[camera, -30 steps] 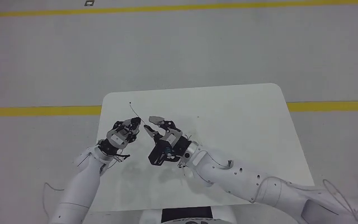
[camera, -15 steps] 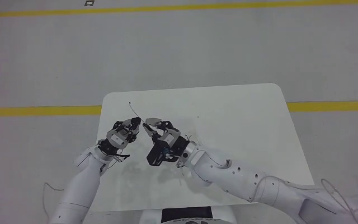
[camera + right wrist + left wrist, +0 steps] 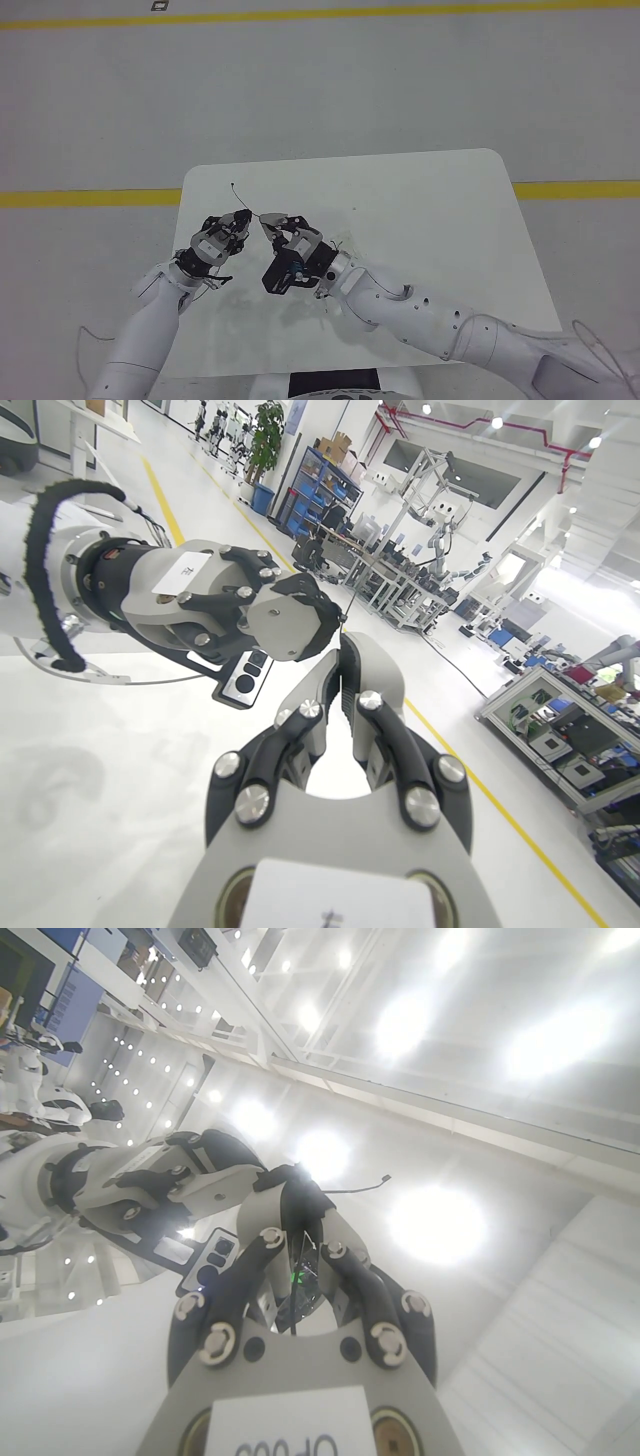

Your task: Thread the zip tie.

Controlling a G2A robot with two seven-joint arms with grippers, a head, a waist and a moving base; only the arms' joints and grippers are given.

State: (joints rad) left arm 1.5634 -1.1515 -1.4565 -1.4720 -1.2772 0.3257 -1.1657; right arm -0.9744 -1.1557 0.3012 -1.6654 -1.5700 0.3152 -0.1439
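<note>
A thin black zip tie (image 3: 240,198) is held up above the white table (image 3: 430,200), its free end slanting toward the far left corner. My left gripper (image 3: 240,223) is shut on the tie. My right gripper (image 3: 264,219) sits right beside it, fingertip to fingertip, and is also shut on the tie. In the right wrist view my right gripper (image 3: 342,646) has its pads pressed together, the zip tie (image 3: 352,599) rising from the tips, and the left gripper (image 3: 332,616) touching alongside. In the left wrist view the zip tie (image 3: 357,1188) sticks out past the left gripper (image 3: 300,1184), ending in a small head.
The tabletop has bare room to the right of and behind both grippers. Its left edge (image 3: 184,215) runs close to the left arm. A yellow floor line (image 3: 90,198) passes beyond the table.
My right gripper, open one second ago, has shut on the zip tie. The left arm has kept still.
</note>
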